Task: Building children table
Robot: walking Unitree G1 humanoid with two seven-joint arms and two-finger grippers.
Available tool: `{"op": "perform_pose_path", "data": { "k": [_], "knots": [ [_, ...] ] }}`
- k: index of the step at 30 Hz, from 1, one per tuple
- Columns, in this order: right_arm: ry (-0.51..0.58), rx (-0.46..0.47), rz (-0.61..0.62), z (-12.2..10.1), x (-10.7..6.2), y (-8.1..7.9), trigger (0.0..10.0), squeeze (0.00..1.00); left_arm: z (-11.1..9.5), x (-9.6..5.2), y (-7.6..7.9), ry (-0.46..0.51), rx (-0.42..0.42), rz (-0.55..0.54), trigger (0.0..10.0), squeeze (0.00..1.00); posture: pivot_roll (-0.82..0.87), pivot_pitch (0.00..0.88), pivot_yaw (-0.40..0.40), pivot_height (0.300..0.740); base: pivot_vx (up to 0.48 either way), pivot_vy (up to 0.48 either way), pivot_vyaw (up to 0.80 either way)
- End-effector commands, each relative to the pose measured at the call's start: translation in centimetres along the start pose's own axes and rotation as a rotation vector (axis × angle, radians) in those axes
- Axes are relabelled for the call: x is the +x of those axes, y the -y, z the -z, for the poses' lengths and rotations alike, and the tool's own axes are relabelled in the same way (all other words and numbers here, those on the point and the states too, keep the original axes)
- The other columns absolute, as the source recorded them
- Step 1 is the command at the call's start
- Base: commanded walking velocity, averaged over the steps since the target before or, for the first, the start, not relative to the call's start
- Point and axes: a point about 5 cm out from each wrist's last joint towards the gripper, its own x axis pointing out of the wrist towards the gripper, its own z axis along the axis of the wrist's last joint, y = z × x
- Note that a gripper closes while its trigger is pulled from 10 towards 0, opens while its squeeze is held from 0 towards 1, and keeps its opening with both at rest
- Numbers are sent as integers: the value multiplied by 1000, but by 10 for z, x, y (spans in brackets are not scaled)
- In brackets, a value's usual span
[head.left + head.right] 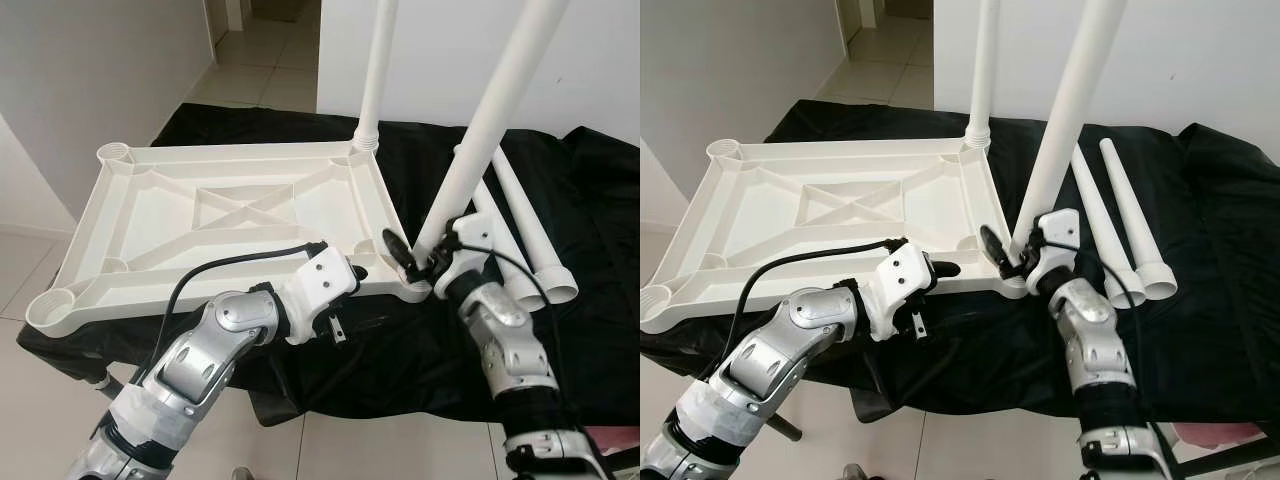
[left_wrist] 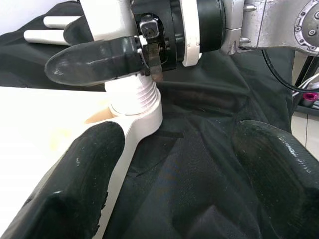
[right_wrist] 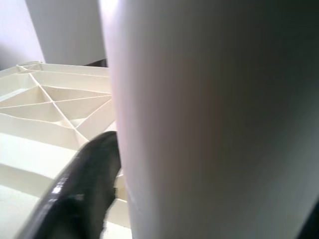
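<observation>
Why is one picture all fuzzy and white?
In the right wrist view the table leg sits so close to the camera that it is out of focus, a soft white blur beside one dark finger. The left wrist view has blurred near fingers too, but a sharper threaded leg end. Both eye views are evenly lit and sharp.

Tabletop (image 1: 230, 215): white moulded plastic, smooth, slight sheen. Legs (image 1: 520, 215): same white plastic, smooth tubes, ribbed thread at the ends. Cloth (image 1: 590, 250): black fabric, matt, wrinkled. Fingers (image 2: 89, 62): glossy black plastic, scuffed. Arms (image 1: 210, 345): brushed silver metal.
</observation>
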Motion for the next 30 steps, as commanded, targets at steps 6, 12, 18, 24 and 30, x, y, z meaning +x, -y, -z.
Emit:
{"op": "perform_pose_path", "data": {
  "k": [6, 12, 18, 24, 30],
  "knots": [
    [-20, 29, -14, 9, -5, 4, 0, 0, -2, -1, -1, 2, 15, 17, 10000, 0, -48, 52, 5, 740, 0, 0, 0],
    [-29, 37, -15, 14, -10, 9, 0, 0, -2, -1, -1, 3, 14, 21, 10000, 0, -53, 50, 10, 740, 0, 0, 0],
    [-36, 51, 8, 19, -12, 10, 10000, 0, -2, 0, -1, 1, 18, 28, 10000, 0, -54, 45, 12, 740, 0, 0, 0],
    [-65, 30, 60, 23, -12, 10, 10000, 0, -1, 0, 0, -1, 17, 33, 10000, 0, -55, 42, 12, 740, 0, 0, 0],
    [-102, 32, 135, 32, -14, 8, 10000, 0, -1, 1, 1, -1, 17, 37, 10000, 0, -55, 35, 3, 740, 0, 0, 0]
  ]
}}
